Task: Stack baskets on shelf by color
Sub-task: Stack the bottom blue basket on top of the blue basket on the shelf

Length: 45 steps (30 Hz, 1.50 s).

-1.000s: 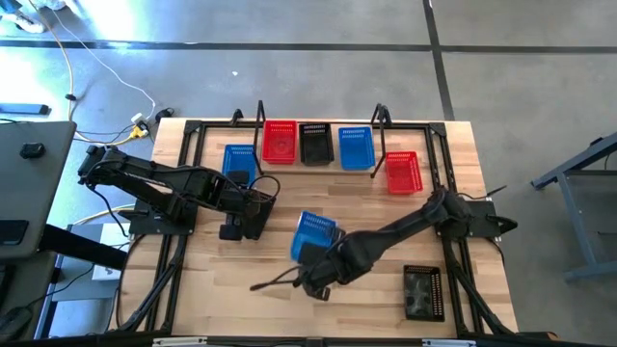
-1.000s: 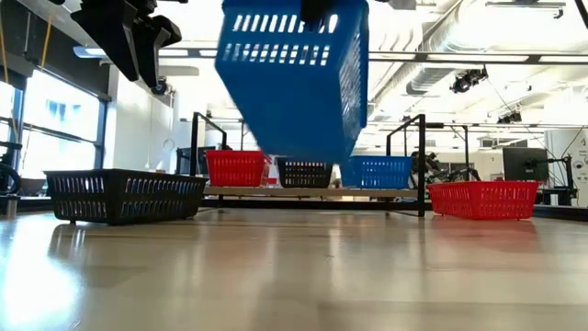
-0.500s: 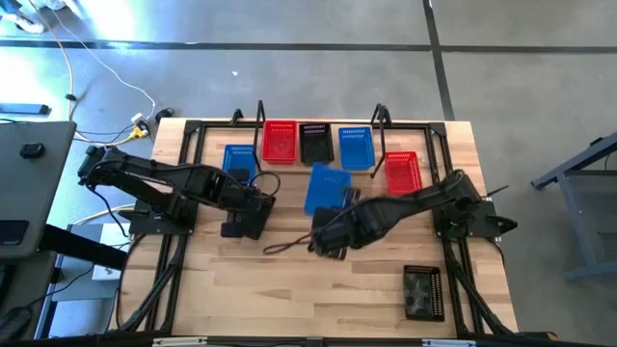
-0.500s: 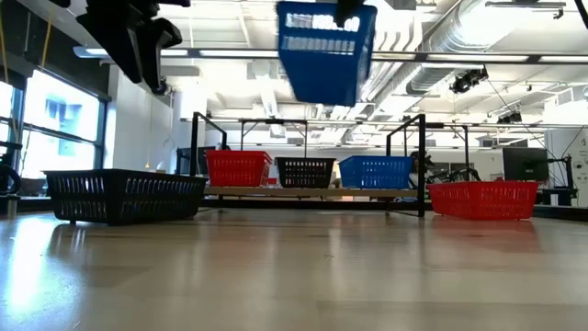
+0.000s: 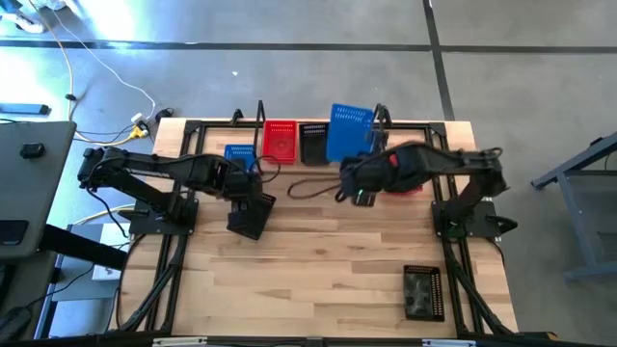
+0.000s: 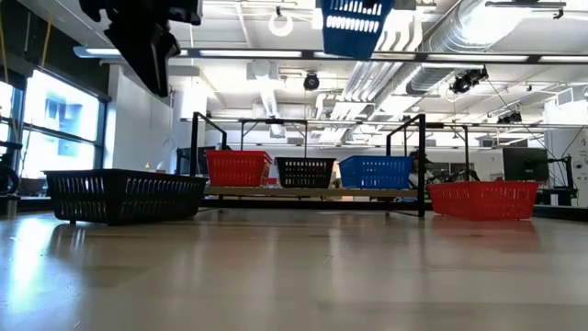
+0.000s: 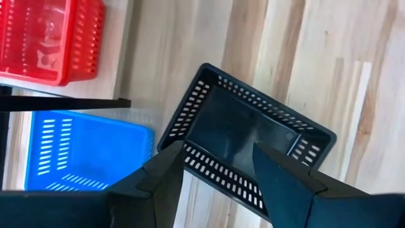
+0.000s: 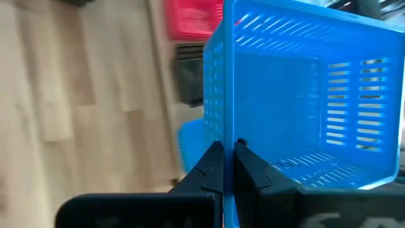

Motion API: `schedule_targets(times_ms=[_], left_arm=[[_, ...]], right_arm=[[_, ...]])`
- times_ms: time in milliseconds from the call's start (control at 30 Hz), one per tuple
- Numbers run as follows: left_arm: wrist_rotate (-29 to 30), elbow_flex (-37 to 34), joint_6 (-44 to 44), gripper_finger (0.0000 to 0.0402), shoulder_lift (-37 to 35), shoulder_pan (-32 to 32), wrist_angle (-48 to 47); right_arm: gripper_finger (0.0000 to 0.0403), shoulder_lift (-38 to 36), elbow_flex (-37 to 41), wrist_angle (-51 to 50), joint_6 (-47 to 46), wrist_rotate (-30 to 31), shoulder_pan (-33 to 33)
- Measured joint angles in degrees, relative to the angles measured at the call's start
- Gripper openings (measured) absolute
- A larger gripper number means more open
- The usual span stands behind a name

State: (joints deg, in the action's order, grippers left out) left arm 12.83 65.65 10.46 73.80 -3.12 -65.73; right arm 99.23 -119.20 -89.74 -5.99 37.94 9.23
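Note:
My right gripper [image 8: 228, 147] is shut on a blue basket [image 5: 349, 130], which is raised high [image 6: 354, 17] over the right end of the shelf [image 6: 312, 191]. The shelf carries a red basket [image 5: 280, 142], a black basket [image 5: 313, 145] and a blue basket [image 6: 377, 172]. My left gripper [image 7: 218, 158] hangs open above another black basket [image 7: 250, 149], which stands on its base on the table [image 5: 249, 214]. Its fingers are well above that basket. My right gripper pinches the blue basket's side wall at its rim [image 8: 223, 130], with one finger inside and one outside. The basket is lifted clear of everything and sits with its open side toward the wrist camera.
A second blue basket [image 5: 239, 154] sits on the table left of the shelf. A red basket [image 6: 482, 198] stands to the shelf's right, partly under the right arm. One more black basket [image 5: 421, 289] lies near the table's near right corner. Black rod uprights [image 6: 421, 165] stand at the shelf's ends.
My right gripper has carried the blue basket from over the table's middle toward the far edge and upward, to a place above the shelf's right end. The basket has stayed pinched throughout. My left gripper has shifted a little toward the far edge, uncovering the black basket below.

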Motion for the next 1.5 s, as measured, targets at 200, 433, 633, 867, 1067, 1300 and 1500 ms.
schedule_targets(times_ms=[200,433,633,867,1067,1300,1500], left_arm=[[-0.18,0.00,0.50,0.0179,0.00,-1.41,0.00],[-0.19,0.00,2.18,0.0179,0.00,-2.85,0.02],[-0.19,0.00,2.90,0.0179,0.00,-3.97,0.02],[-0.19,0.00,2.90,0.0179,0.00,-5.24,0.04],[-0.14,0.00,2.90,0.0179,0.00,-6.00,0.04],[1.09,0.00,2.90,0.0179,0.00,-6.31,0.04],[1.72,0.00,3.10,0.0179,0.00,-6.31,0.04]], right_arm=[[0.0000,-4.18,0.00,-0.01,7.27,1.15,-4.45],[0.0000,-5.69,0.02,-0.03,12.73,-2.47,-10.41],[0.0000,-6.18,2.64,1.85,16.59,-6.94,-15.13],[0.0000,-13.18,21.81,16.35,23.68,-12.40,-18.88],[0.0000,-17.62,34.24,26.37,28.71,-16.77,-21.53],[0.0000,-19.23,44.16,34.80,34.39,-17.33,-24.19],[0.0000,-19.29,49.93,41.40,35.46,-19.78,-26.41]])
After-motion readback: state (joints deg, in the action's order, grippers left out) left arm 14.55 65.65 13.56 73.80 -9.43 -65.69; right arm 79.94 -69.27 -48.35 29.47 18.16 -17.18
